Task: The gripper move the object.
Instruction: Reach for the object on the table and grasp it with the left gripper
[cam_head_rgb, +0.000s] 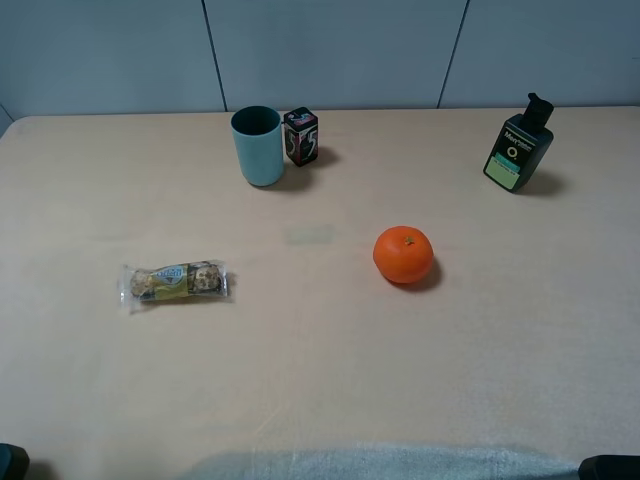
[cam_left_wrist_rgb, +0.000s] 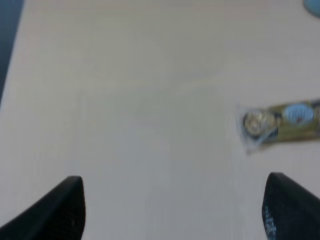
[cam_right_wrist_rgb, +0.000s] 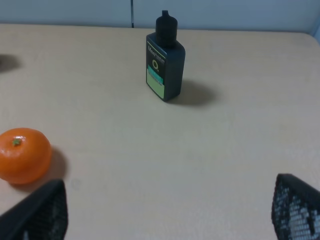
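The snack bar (cam_head_rgb: 177, 282) in its clear crinkly wrapper lies flat on the left part of the tan table (cam_head_rgb: 320, 370). In the left wrist view the bar (cam_left_wrist_rgb: 282, 121) lies ahead of my left gripper (cam_left_wrist_rgb: 174, 205) and off to one side, well apart from it. The left gripper's two black fingers (cam_left_wrist_rgb: 65, 210) stand wide apart with nothing between them. My right gripper (cam_right_wrist_rgb: 167, 212) is also open and empty, its fingers (cam_right_wrist_rgb: 295, 207) wide apart over bare table. In the high view only dark bits of the arms show at the bottom corners.
A teal cup (cam_head_rgb: 258, 146) and a small dark printed box (cam_head_rgb: 301, 136) stand at the back middle. An orange (cam_head_rgb: 403, 254) sits right of centre; it also shows in the right wrist view (cam_right_wrist_rgb: 22, 155). A dark bottle (cam_head_rgb: 518, 148) stands back right, also seen by the right wrist (cam_right_wrist_rgb: 165, 65).
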